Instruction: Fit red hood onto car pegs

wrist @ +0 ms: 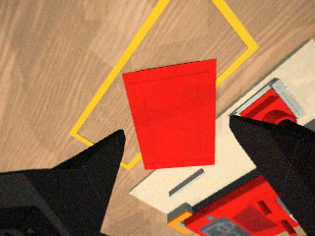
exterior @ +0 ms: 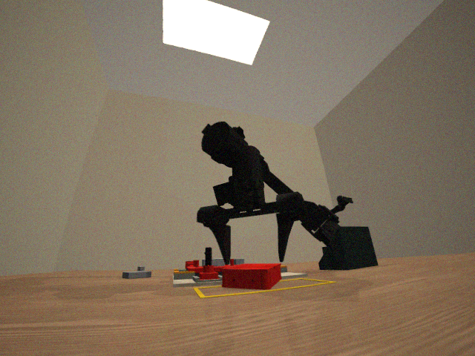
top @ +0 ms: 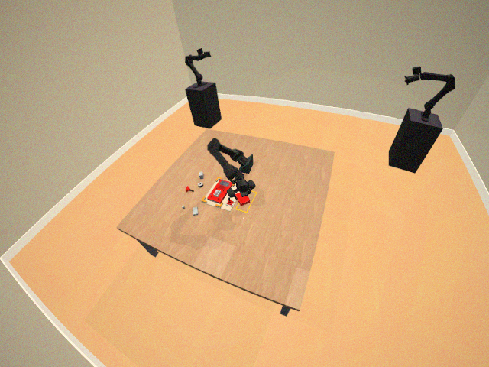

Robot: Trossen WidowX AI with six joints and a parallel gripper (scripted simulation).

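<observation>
The red hood (top: 242, 198) (exterior: 251, 277) (wrist: 177, 118) lies low, flat face up, at an angle across the yellow outline (top: 241, 210) (exterior: 230, 293) (wrist: 101, 91). My gripper (exterior: 254, 262) (wrist: 175, 127) is wide open and empty. Its fingers point down, with tips a little above the hood's top in the exterior view; in the wrist view they stand to either side of the hood. The red chassis (top: 212, 196) (wrist: 251, 216) sits in its jig beside the hood, with the grey engine block (top: 217, 193) on it. The pegs are too small to tell.
A pale board (top: 226, 206) (exterior: 184, 282) (wrist: 153, 192) borders the outline. On it, near my right finger in the wrist view, is a small red part (exterior: 208, 274) (wrist: 266, 102) with a black post. A loose red piece (top: 188, 188) and grey block (top: 195, 210) lie beyond the chassis.
</observation>
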